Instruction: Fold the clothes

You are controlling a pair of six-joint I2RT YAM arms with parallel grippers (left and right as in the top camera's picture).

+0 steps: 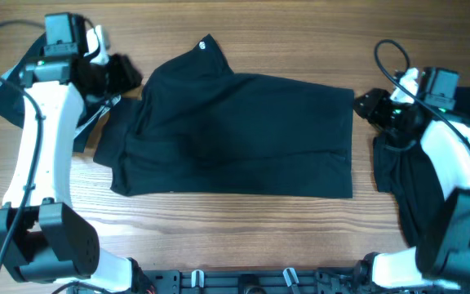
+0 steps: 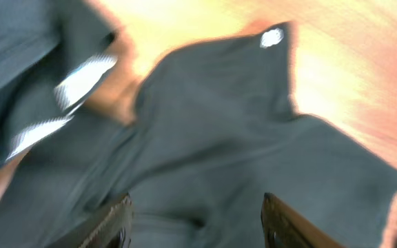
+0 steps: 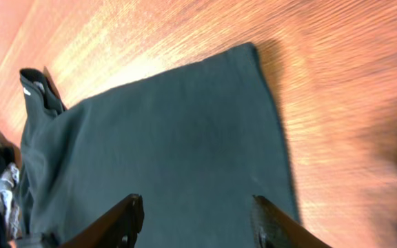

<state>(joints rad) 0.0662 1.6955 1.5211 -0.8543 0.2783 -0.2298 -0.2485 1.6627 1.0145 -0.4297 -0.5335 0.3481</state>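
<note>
A: Where's the T-shirt (image 1: pixel 243 135)?
B: Spread flat across the middle of the surface (image 1: pixel 219 245). One flap with a white mark (image 1: pixel 203 45) points at the far edge.
A: And the jaws?
B: The left jaws and right jaws both stand apart over the cloth, gripping nothing.
A: How will it handle?
B: Probably light and limp, so it will sag and crease. I'd pinch the two corners nearest the right edge.

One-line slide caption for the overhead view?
Black T-shirt lies flat on the wooden table, left gripper and right gripper near its far corners, more dark clothes at both sides.
</note>
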